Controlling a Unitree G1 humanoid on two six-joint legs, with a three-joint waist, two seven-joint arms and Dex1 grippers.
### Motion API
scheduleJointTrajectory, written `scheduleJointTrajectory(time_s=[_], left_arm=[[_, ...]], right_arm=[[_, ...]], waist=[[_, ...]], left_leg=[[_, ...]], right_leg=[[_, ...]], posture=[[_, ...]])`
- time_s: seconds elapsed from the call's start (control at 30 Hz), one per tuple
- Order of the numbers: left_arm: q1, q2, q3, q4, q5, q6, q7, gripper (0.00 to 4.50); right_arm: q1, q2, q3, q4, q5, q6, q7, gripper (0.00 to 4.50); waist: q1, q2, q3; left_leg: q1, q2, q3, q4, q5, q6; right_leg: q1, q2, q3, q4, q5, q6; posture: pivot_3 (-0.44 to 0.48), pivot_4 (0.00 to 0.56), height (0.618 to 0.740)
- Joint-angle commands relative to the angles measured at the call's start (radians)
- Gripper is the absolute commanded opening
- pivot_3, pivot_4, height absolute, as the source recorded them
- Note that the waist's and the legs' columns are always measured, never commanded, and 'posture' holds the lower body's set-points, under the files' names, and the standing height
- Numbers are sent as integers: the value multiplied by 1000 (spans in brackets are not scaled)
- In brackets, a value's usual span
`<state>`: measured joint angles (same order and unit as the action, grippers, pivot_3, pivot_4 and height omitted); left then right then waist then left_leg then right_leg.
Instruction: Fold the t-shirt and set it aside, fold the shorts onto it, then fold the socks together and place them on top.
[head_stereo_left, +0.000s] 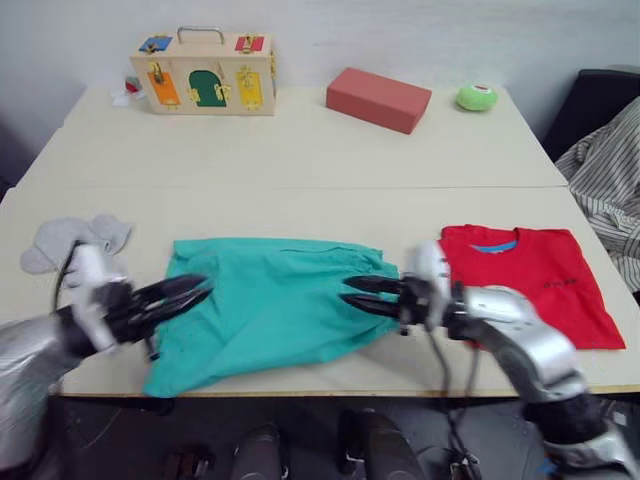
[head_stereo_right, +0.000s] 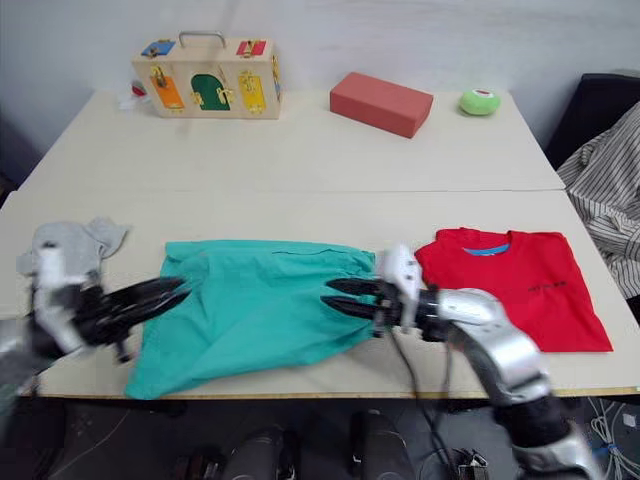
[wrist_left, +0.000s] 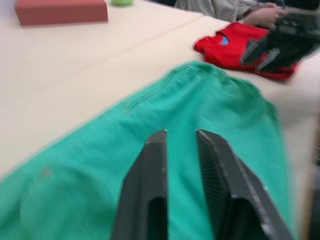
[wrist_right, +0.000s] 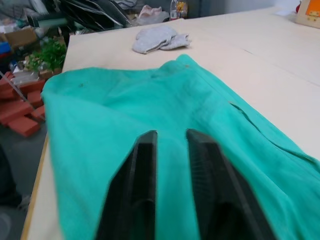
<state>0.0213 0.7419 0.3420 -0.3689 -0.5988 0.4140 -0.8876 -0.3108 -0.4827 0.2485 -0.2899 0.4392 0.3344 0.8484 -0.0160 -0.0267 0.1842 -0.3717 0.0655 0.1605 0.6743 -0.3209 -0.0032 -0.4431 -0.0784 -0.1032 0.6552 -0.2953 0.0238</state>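
The teal-green shorts (head_stereo_left: 270, 310) lie spread flat along the table's front edge. At their left end my left gripper (head_stereo_left: 200, 290) hovers low, its fingers a little apart and holding nothing. My right gripper (head_stereo_left: 348, 292) points left over their gathered right end, also slightly open and empty. The red t-shirt (head_stereo_left: 535, 280) lies folded just right of the shorts, its blue collar label showing, beside my right wrist. The grey socks (head_stereo_left: 75, 240) lie loose at the left, behind my left arm. In the left wrist view the shorts (wrist_left: 210, 110) stretch towards the t-shirt (wrist_left: 225, 47).
Along the back of the table stand a wooden latch box (head_stereo_left: 205, 75), a salmon-red block (head_stereo_left: 378, 98) and a small green round object (head_stereo_left: 477, 97). A person in striped clothing sits on a dark chair off the table's right side. The table's (head_stereo_left: 300, 150) middle is bare.
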Motion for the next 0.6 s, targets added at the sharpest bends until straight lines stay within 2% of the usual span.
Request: scheduleJointTrajectory(time_s=[0.03, 0.13, 0.27, 0.4, 0.6], left_arm=[[-75, -91, -167, 114, 187, -95, 110, 0], [-100, -195, -261, 182, 287, -154, 193, 0], [-101, -249, -274, 273, 358, -202, 270, 0], [-96, -271, -246, 347, 376, -230, 321, 0], [-57, -254, -224, 394, 369, -268, 301, 0]], right_arm=[[-19, 102, 121, 94, -209, -130, -115, 25], [-28, 173, 137, 206, -330, -187, -229, 25], [0, 195, 123, 256, -384, -228, -273, 25], [53, 177, 63, 270, -389, -309, -300, 25], [148, 151, -115, 292, -245, -441, -252, 25]], waist=[[-12, 0, 0], [-16, -1, 0], [-14, -1, 0], [-13, -1, -1], [-11, -1, -2]], left_leg=[[1, 0, 2, 0, 0, 0], [-1, 1, 5, -1, 0, 1], [-1, 1, 5, 0, 0, 1], [3, 1, 3, -1, 0, 1], [10, 0, 2, -7, 1, 3]], right_leg=[[0, 0, 1, 0, 0, 0], [-1, 0, 1, -2, 0, 0], [-2, 0, 1, -2, 0, 1], [1, 0, 1, 0, 0, 1], [6, -1, 1, 0, 0, 1]], posture=[[0, 150, 740], [0, 150, 740], [0, 150, 740], [0, 150, 740], [0, 150, 740]])
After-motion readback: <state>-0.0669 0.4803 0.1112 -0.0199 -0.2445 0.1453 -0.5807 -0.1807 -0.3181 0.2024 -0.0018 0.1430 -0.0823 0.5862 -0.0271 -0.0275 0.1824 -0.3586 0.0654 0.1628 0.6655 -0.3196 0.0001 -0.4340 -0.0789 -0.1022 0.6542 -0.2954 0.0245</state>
